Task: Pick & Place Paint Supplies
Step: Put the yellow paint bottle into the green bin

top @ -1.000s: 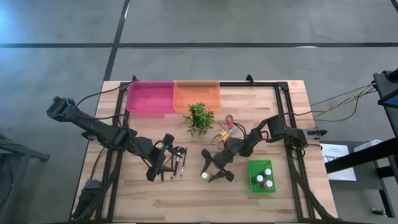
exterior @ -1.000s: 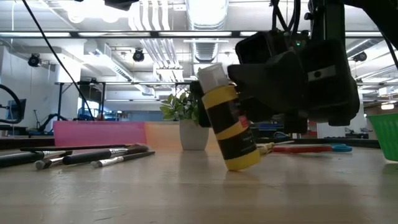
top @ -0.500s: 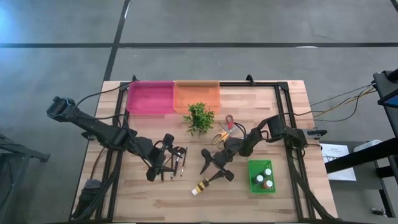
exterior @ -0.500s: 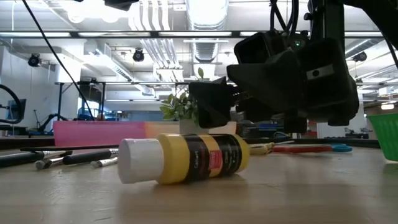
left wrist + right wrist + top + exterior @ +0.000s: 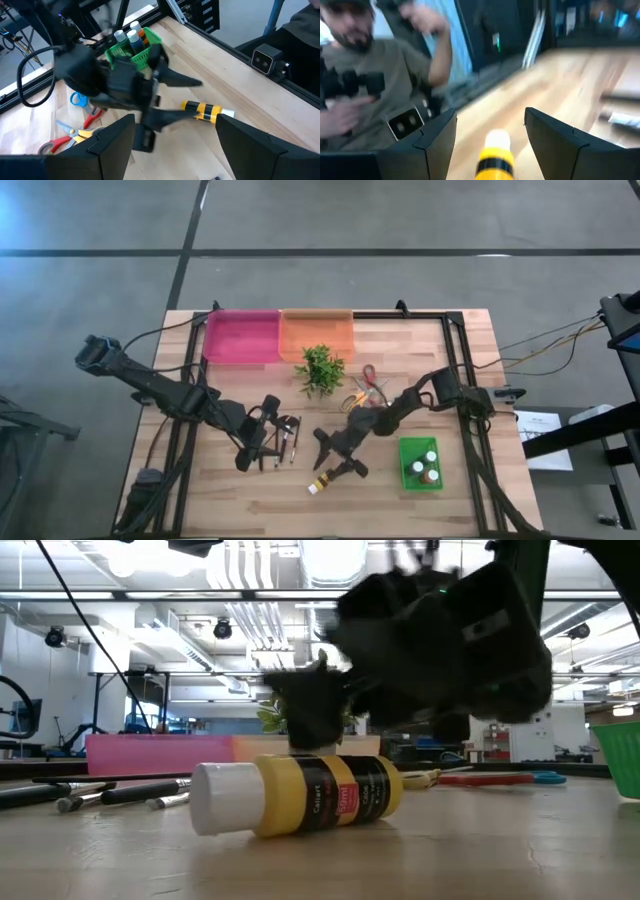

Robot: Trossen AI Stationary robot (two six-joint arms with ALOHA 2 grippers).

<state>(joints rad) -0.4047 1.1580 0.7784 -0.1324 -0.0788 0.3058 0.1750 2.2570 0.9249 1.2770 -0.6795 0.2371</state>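
Observation:
A yellow paint bottle [image 5: 322, 480] with dark bands and a white cap lies on its side on the wood, cap toward the near-left [image 5: 300, 796]. My right gripper [image 5: 335, 460] is open just above its base end; in its wrist view [image 5: 490, 120] the bottle [image 5: 495, 152] lies between the fingers. My left gripper [image 5: 262, 435] hangs open beside several dark-handled brushes [image 5: 285, 438] lying flat on the table [image 5: 120, 790]. A green basket [image 5: 420, 463] holds small capped bottles [image 5: 131, 37]. My right gripper stands open over the bottle's base end [image 5: 187, 106], coming at it nearly level from the far right. Motion blur hides whether a finger touches the bottle, which lies flat on the table.
A potted leafy plant [image 5: 320, 367] stands mid-table, with scissors [image 5: 360, 392] to its right. Pink [image 5: 242, 335] and orange [image 5: 317, 333] trays sit at the far edge. A person [image 5: 365, 85] is beyond the table's near side. Bare wood lies along the near edge.
The yellow bottle, tilted upright between the right fingers a second ago, has fallen onto its side with its cap toward the near-left. The right gripper has then moved left and toward the near edge over the bottle.

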